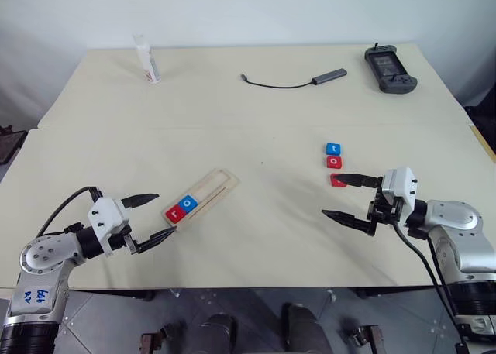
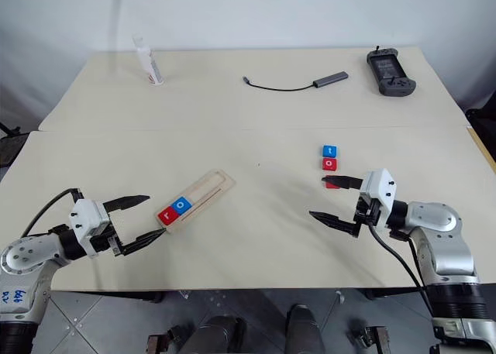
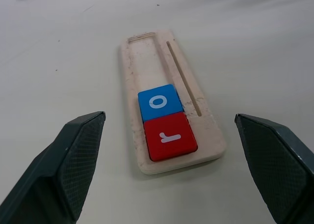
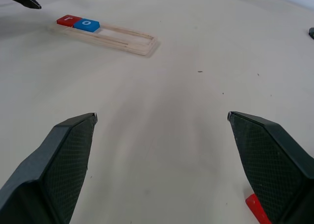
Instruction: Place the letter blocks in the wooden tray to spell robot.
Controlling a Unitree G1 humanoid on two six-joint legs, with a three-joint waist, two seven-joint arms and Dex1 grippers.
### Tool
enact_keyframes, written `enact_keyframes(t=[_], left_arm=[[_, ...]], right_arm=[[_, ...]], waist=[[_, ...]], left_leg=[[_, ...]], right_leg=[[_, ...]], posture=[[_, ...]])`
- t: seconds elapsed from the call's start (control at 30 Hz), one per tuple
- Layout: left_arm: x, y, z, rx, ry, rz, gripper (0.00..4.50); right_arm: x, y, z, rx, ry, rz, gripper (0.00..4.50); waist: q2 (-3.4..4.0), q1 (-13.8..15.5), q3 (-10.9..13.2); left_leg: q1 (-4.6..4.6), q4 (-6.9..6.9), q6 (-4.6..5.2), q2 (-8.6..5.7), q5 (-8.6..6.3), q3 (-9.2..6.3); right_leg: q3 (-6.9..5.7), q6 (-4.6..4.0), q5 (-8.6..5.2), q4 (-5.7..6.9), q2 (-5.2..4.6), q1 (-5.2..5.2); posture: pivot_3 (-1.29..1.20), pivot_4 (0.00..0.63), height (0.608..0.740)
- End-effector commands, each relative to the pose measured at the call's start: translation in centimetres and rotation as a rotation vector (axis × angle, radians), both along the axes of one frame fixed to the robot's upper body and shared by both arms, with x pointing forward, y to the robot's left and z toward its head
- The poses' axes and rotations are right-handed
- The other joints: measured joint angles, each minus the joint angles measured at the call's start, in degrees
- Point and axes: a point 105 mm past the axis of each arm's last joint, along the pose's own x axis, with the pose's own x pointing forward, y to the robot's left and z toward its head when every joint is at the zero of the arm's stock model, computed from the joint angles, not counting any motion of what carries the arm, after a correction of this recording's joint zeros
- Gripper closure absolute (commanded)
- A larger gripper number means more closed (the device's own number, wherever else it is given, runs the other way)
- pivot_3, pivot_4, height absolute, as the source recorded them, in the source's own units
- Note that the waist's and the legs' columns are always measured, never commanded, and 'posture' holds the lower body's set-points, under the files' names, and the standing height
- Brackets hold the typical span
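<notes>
The wooden tray [image 1: 203,196] lies slanted on the table's near left part. It holds a red block r [image 1: 174,214] at its near end and a blue block o [image 1: 188,204] beside it. My left gripper [image 1: 152,218] is open just near-left of the tray, with nothing between its fingers. On the right lie a blue block t [image 1: 333,149], a red block o [image 1: 334,162] and a third red block [image 1: 337,180], partly hidden behind one finger. My right gripper [image 1: 341,197] is open beside that red block and holds nothing. The tray [image 3: 167,101] faces the left wrist camera.
At the table's far side stand a white tube [image 1: 146,60], a grey adapter with a black cable [image 1: 298,81] and a dark handheld device [image 1: 390,69]. A seam [image 1: 248,127] crosses the table from side to side.
</notes>
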Motion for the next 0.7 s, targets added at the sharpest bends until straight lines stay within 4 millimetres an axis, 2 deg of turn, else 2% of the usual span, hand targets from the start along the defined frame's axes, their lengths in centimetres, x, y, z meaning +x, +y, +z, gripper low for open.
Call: enact_keyframes(t=[0.03, 0.17, 0.4, 0.5, 0.6, 0.7], left_arm=[[-0.1, -0.1, 1.2, -0.004, -0.049, 0.009, 0.0], [-0.6, 0.4, 1.1, -0.045, -0.051, 0.042, 0.0], [-3.3, 5.7, -1.0, -0.093, 0.004, 0.288, 0.0], [-5.6, 7.8, -2.8, -0.104, 0.061, 0.383, 0.0], [-6.6, 8.3, -3.5, -0.118, 0.083, 0.407, 0.0], [-6.6, 7.6, -3.3, -0.142, 0.077, 0.391, 0.0]], right_arm=[[0.0, 0.3, 0.4, 0.004, -0.034, 0.021, 0.03], [0.1, 0.7, 0.4, 0.01, -0.035, 0.047, 0.03], [0.0, 4.7, 1.8, 0.1, -0.05, 0.185, 0.03], [-0.6, 7.2, 2.6, 0.135, -0.06, 0.281, 0.03], [-1.1, 8.4, 2.9, 0.149, -0.076, 0.333, 0.03], [-1.5, 8.8, 3.2, 0.156, -0.085, 0.357, 0.03]], waist=[[0.0, 0.0, 0.0], [0.0, 0.0, 0.0], [0.0, -0.8, 0.0], [0.0, -0.6, 0.0], [-0.02, 0.0, 0.0], [-0.04, 1.0, 0.0]], left_leg=[[0.0, 0.0, 0.0, 0.0, 0.0, 0.0], [0.0, 0.0, 0.0, 0.0, 0.0, 0.0], [0.03, -0.02, -0.1, 0.26, -0.06, 0.19], [0.03, -0.01, -0.1, 0.25, -0.08, 0.2], [0.03, -0.01, -0.06, 0.24, -0.12, 0.21], [0.03, 0.06, -0.02, 0.21, -0.15, 0.17]], right_leg=[[0.0, 0.0, 0.0, 0.0, 0.0, 0.0], [0.0, 0.0, 0.0, 0.0, 0.0, 0.0], [0.15, -0.01, 0.0, 0.0, 0.24, -0.1], [0.17, -0.04, -0.01, -0.01, 0.24, -0.1], [0.19, -0.05, -0.01, -0.01, 0.23, -0.1], [0.15, -0.06, 0.0, -0.11, 0.2, -0.04]], posture=[[0.0, 0.15, 0.74], [0.0, 0.15, 0.74], [0.0, 0.15, 0.74], [0.0, 0.15, 0.74], [0.0, 0.15, 0.74], [0.0, 0.15, 0.74]])
